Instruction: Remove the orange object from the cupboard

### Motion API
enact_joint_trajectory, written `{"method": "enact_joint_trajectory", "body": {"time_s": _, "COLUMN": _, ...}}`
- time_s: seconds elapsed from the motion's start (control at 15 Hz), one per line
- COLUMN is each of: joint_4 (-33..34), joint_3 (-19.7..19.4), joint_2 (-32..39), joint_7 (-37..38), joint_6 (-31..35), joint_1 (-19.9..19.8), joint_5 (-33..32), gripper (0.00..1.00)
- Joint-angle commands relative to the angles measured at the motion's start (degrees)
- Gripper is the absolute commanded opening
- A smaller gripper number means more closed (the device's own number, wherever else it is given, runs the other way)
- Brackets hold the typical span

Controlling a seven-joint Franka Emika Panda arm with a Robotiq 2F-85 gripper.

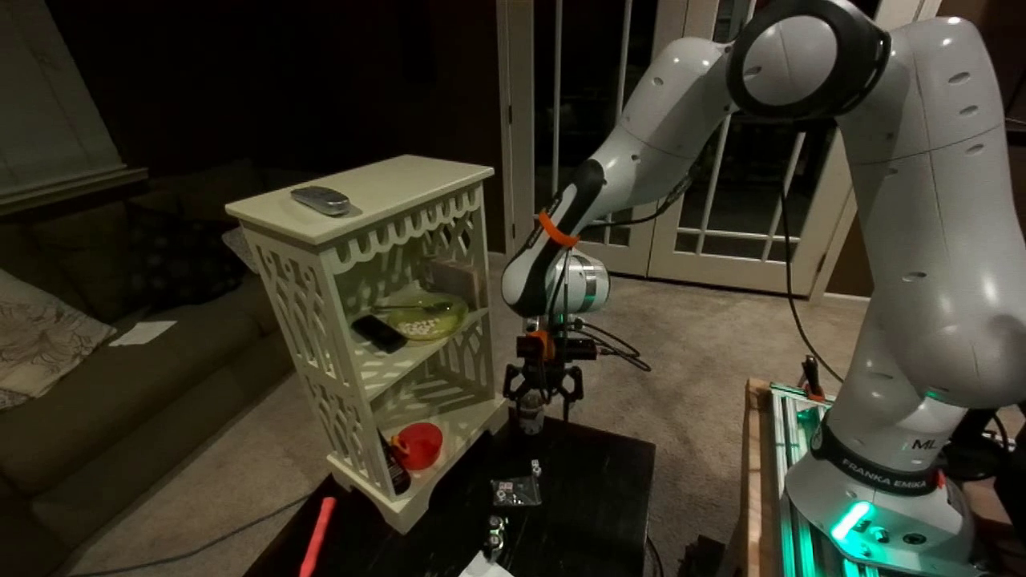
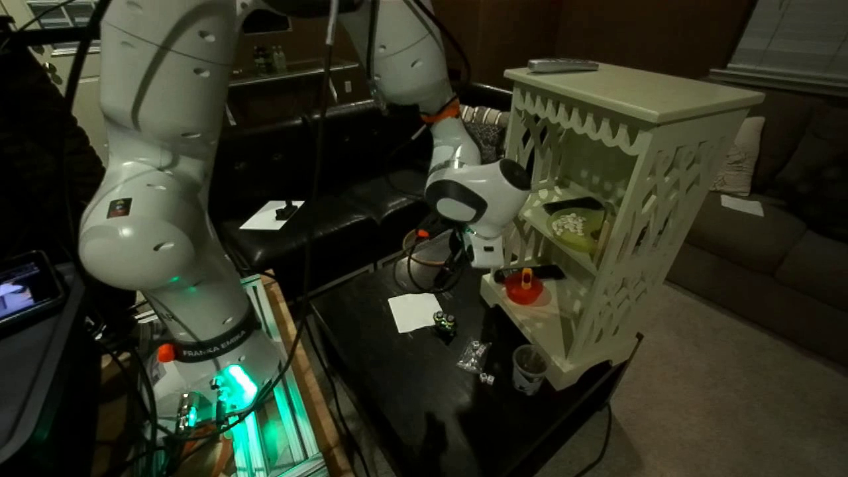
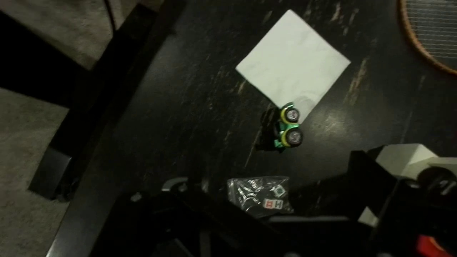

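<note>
The pale cupboard (image 1: 409,180) stands on a black table; it also shows in an exterior view (image 2: 662,93). On its lowest shelf sits a red bowl (image 1: 425,442), also seen in an exterior view (image 2: 520,293). A small orange object (image 1: 397,446) sticks up at the bowl, also in an exterior view (image 2: 527,277); I cannot tell whether it is joined to it. My gripper (image 1: 543,397) points down over the table outside the cupboard's open front, apart from the bowl. In the wrist view its fingers (image 3: 278,164) are wide apart with nothing held. A blurred red patch shows bottom right there.
The middle shelf holds a green plate (image 1: 433,316) and a dark phone (image 1: 378,333). On the table are a cup (image 2: 529,370), a plastic bag (image 3: 259,196), a toy car (image 3: 289,128), white paper (image 3: 292,60) and a brown-rimmed racket (image 3: 410,32).
</note>
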Motion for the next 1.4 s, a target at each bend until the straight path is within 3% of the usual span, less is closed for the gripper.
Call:
{"method": "enact_joint_trajectory", "body": {"time_s": 0.0, "joint_4": 4.3, "joint_3": 5.9, "joint_2": 7.7, "joint_7": -9.0, "joint_6": 6.8, "joint_1": -1.5, "joint_5": 15.0, "gripper": 1.00}}
{"method": "enact_joint_trajectory", "body": {"time_s": 0.07, "joint_4": 5.7, "joint_3": 3.3, "joint_2": 10.3, "joint_7": -4.6, "joint_6": 5.6, "joint_1": 2.0, "joint_5": 10.1, "gripper": 1.00}}
{"method": "enact_joint_trajectory", "body": {"time_s": 0.13, "joint_4": 2.0, "joint_3": 2.7, "joint_2": 4.6, "joint_7": -6.2, "joint_6": 3.9, "joint_1": 0.9, "joint_5": 10.9, "gripper": 1.00}}
{"method": "enact_joint_trajectory", "body": {"time_s": 0.4, "joint_4": 2.9, "joint_3": 1.7, "joint_2": 6.3, "joint_7": -6.0, "joint_6": 4.1, "joint_1": 2.2, "joint_5": 10.6, "gripper": 1.00}}
{"method": "enact_joint_trajectory", "body": {"time_s": 0.47, "joint_4": 3.8, "joint_3": 5.5, "joint_2": 7.0, "joint_7": -11.2, "joint_6": 10.1, "joint_1": -0.7, "joint_5": 19.7, "gripper": 1.00}}
{"method": "enact_joint_trajectory", "body": {"time_s": 0.67, "joint_4": 8.9, "joint_3": 11.1, "joint_2": 11.6, "joint_7": -18.8, "joint_6": 15.0, "joint_1": -4.5, "joint_5": 32.2, "gripper": 1.00}}
{"method": "enact_joint_trajectory", "body": {"time_s": 0.87, "joint_4": 14.8, "joint_3": 17.4, "joint_2": 16.1, "joint_7": -31.7, "joint_6": 22.9, "joint_1": -8.1, "joint_5": 44.9, "gripper": 1.00}}
{"method": "enact_joint_trajectory", "body": {"time_s": 1.13, "joint_4": 27.7, "joint_3": 21.2, "joint_2": 25.1, "joint_7": -48.1, "joint_6": 34.0, "joint_1": -8.7, "joint_5": 55.0, "gripper": 1.00}}
{"method": "enact_joint_trajectory", "body": {"time_s": 1.2, "joint_4": 27.4, "joint_3": 19.9, "joint_2": 26.0, "joint_7": -47.3, "joint_6": 34.5, "joint_1": -7.3, "joint_5": 55.2, "gripper": 1.00}}
{"method": "enact_joint_trajectory", "body": {"time_s": 1.27, "joint_4": 22.4, "joint_3": 19.8, "joint_2": 21.0, "joint_7": -43.1, "joint_6": 31.3, "joint_1": -8.2, "joint_5": 51.7, "gripper": 1.00}}
{"method": "enact_joint_trajectory", "body": {"time_s": 1.33, "joint_4": 24.0, "joint_3": 19.8, "joint_2": 22.7, "joint_7": -44.4, "joint_6": 32.3, "joint_1": -8.0, "joint_5": 52.5, "gripper": 1.00}}
